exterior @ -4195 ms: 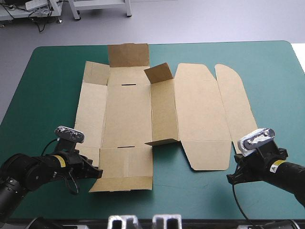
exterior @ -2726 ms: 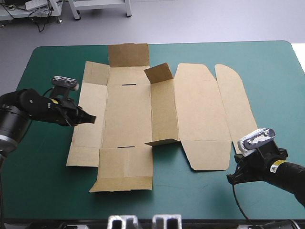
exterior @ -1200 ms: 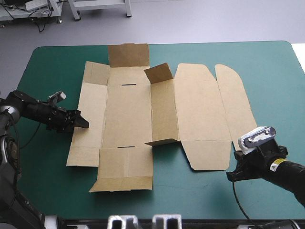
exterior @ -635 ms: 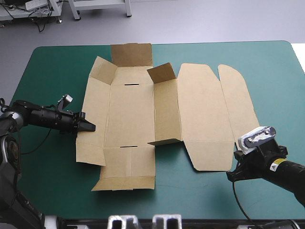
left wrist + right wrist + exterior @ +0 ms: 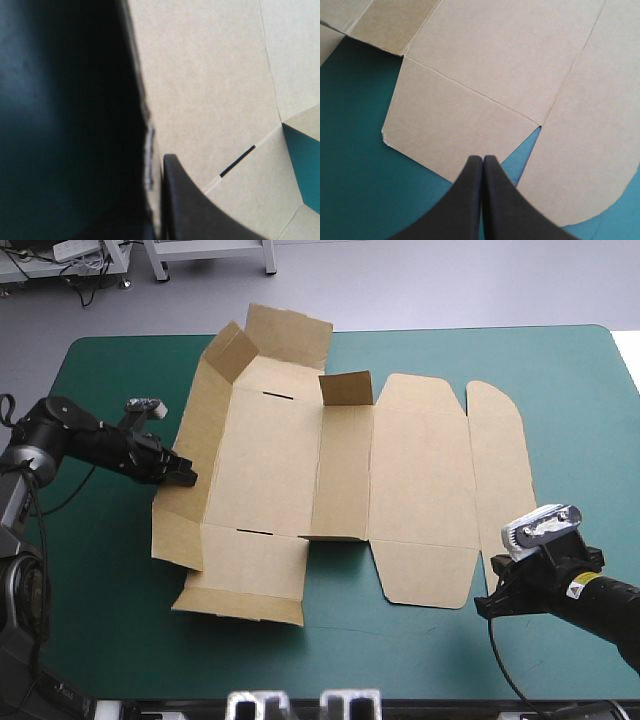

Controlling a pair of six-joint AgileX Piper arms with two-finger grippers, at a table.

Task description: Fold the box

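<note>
My table (image 5: 560,390) has a teal-green cover, and the brown box (image 5: 270,470) lies across the middle of it as one big cut sheet. Most of the sheet lies flat. Its left wall (image 5: 195,430) tips up off the cover, and a small flap (image 5: 346,388) stands up at the far side. My left gripper (image 5: 183,473) pinches the edge of that left wall, with the board between its black fingers. My right gripper (image 5: 487,602) is squeezed tight on nothing, fingertips together, near the box's near right flap (image 5: 420,575)
</note>
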